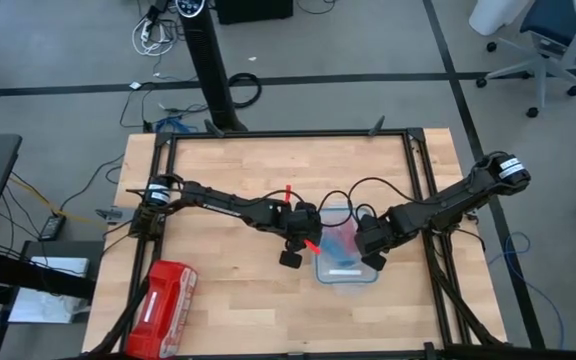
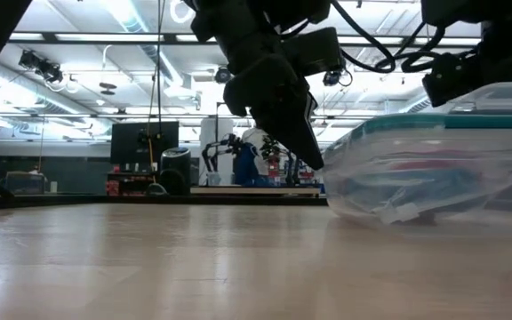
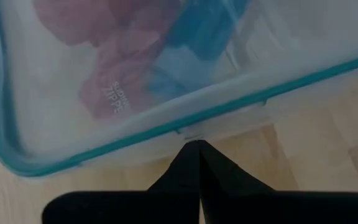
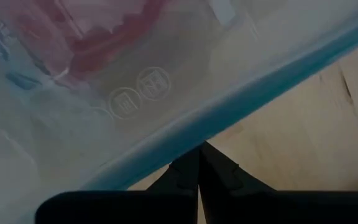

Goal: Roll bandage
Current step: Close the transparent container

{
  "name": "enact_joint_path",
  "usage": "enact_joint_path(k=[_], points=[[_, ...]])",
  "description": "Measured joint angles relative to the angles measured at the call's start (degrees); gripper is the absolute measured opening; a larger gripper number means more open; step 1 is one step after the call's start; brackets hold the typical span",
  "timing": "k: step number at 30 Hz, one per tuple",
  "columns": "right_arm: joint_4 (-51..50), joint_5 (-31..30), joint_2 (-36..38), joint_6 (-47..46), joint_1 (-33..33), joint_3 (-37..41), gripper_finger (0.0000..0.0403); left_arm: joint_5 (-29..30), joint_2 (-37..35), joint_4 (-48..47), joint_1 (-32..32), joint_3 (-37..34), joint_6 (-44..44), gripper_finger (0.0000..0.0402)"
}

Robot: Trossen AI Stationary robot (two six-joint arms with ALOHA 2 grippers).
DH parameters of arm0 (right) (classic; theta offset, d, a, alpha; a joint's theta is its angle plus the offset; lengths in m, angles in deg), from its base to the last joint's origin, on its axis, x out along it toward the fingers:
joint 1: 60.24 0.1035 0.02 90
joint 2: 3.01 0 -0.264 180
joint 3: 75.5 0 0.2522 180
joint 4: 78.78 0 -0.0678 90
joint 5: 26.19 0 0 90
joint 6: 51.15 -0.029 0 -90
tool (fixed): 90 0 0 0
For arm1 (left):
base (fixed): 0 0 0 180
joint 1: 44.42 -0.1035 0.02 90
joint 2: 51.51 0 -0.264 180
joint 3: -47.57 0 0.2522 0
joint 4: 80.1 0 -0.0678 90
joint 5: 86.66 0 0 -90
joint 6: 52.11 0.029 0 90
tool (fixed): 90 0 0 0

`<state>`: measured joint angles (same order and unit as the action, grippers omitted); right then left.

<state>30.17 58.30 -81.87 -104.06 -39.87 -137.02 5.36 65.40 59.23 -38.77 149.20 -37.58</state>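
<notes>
The blue bandage [image 3: 188, 50] lies inside a clear plastic container [image 1: 346, 262] with a teal-rimmed lid, beside red-pink fabric rolls [image 3: 114, 56]. The container stands on the wooden table, right of its middle. My left gripper [image 3: 196, 146] is shut and slants down at the container's left side, its tips at the lid's rim. My right gripper [image 4: 201, 148] is shut and points down at the container's right side, its tips at the teal rim there. My left gripper has its shut fingertips [image 2: 312, 158] against the lid's teal rim [image 3: 191, 127] on the container's left side, slanting down from the table's left. The container stands flat on the table. My right gripper's shut tips meet the lid's teal rim [image 4: 229, 118] from above on the container's right side; whether they press on it I cannot tell.
A red zip pouch [image 1: 163, 308] lies near the table's front left corner. A black frame [image 1: 288, 135] runs round the tabletop. Bare wood stretches in front of the container and across the table's far half.
</notes>
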Motion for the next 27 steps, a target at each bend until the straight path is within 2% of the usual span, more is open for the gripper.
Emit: enact_joint_path(k=[12, 21, 27], points=[[5.52, -2.70, 0.48, -2.12, 2.55, 3.15, 0.0001, -0.44, 1.44, 2.62, 0.17, -0.12, -0.43, 0.0000], [5.99, -6.84, 0.38, -2.50, 3.67, 3.35, 0.0001, -0.55, 1.70, 3.98, 0.42, -0.42, -0.38, 0.0000], [5.97, -9.78, 0.45, -2.99, 4.19, 3.44, 0.0000, -1.08, 2.01, 13.12, 0.54, -5.35, -0.16, 0.0000]])
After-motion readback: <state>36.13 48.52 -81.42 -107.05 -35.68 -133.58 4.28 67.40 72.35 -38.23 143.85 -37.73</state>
